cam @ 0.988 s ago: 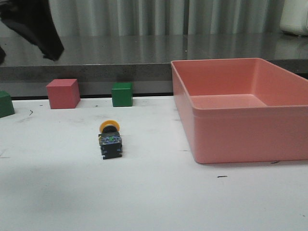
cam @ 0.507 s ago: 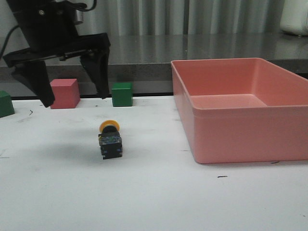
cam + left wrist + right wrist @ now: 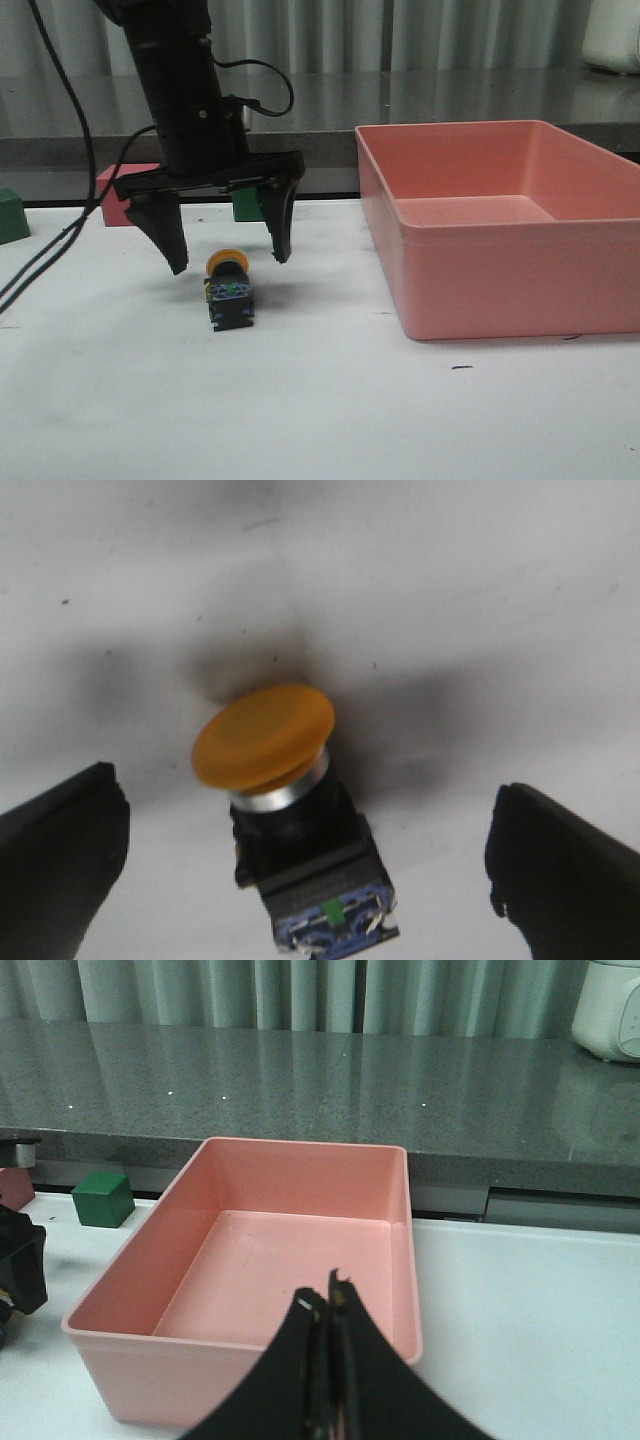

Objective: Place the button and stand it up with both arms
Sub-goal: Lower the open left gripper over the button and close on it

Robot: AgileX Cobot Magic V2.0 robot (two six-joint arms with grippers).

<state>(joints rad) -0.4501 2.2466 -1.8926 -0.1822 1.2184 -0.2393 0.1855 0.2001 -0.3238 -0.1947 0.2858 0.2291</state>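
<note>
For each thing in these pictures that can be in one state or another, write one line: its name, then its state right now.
button: lying on its side on the table, cap away from the camera, not gripped
left gripper: open, fingers on either side of the button's cap, not touching it
right gripper: shut, holding nothing
pink bin: upright, empty
red cube: resting on the table
green cube: resting on the table, partly hidden

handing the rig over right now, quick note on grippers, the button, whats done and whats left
Left gripper: open, straddling the button's cap, touching nothing.
Right gripper: shut, empty, short of the pink bin.
Button: lying on its side on the white table, yellow cap toward the back, left of the bin.
Done: approach only.
Left: grasp, stand the button upright.
</note>
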